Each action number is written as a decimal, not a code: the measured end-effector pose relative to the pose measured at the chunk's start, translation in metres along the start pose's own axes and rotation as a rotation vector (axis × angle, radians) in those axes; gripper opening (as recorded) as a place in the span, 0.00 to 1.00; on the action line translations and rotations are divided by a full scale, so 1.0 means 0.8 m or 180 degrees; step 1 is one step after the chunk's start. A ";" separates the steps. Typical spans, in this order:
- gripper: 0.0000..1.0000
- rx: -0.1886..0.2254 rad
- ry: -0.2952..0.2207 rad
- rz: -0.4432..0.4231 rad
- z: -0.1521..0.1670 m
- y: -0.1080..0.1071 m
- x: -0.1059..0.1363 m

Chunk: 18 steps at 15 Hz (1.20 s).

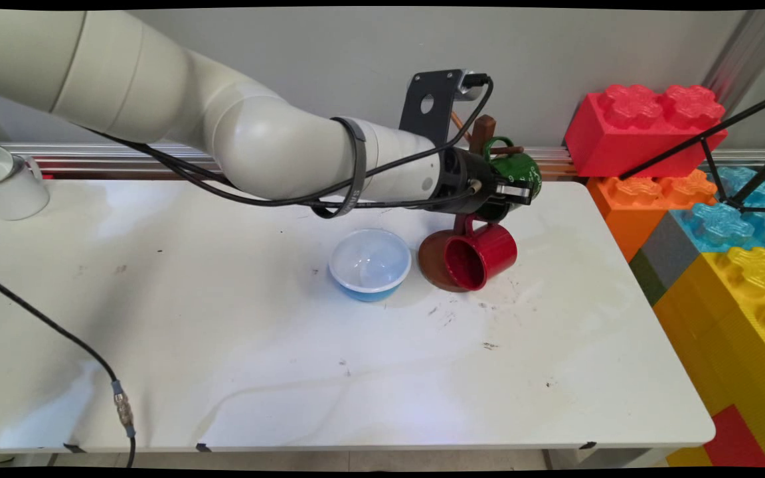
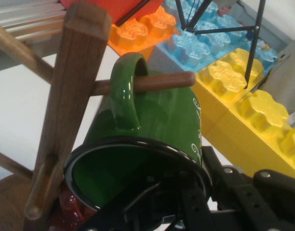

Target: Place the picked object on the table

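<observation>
You have a white desk (image 1: 256, 345) in front of you, its top scuffed with small dark marks. Near its middle sits a blue bowl (image 1: 370, 263) with a pale inside, upright. Just beside it, to its right, the round brown base of a wooden mug rack (image 1: 430, 260) rests on the desk. At the far left corner you see a white mug (image 1: 5, 180), standing upright near the desk's back edge, well apart from the bowl.

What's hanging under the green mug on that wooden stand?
A red mug hangs below the green mug, over the stand's brown base. The claw covers its peg.
</observation>
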State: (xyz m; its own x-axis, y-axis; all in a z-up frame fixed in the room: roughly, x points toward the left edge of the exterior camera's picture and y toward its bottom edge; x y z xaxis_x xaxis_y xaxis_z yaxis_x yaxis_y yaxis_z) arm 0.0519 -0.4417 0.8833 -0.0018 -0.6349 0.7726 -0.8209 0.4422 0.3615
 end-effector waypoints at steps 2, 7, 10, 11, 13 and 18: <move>0.00 -0.0025 0.0006 0.0011 -0.001 0.001 0.001; 0.00 -0.0107 0.0009 0.0026 -0.005 0.008 0.002; 0.00 -0.0173 0.0014 0.0026 -0.007 0.016 0.002; 0.00 -0.0202 0.0018 0.0027 -0.007 0.019 0.002; 0.00 -0.0255 0.0029 0.0028 -0.008 0.026 0.003; 0.00 -0.0390 0.0041 0.0022 -0.013 0.044 0.004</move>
State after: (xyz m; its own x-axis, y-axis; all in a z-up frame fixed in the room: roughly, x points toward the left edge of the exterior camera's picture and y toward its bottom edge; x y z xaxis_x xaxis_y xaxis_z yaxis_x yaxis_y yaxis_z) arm 0.0290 -0.4216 0.9036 0.0007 -0.6238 0.7816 -0.7449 0.5211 0.4166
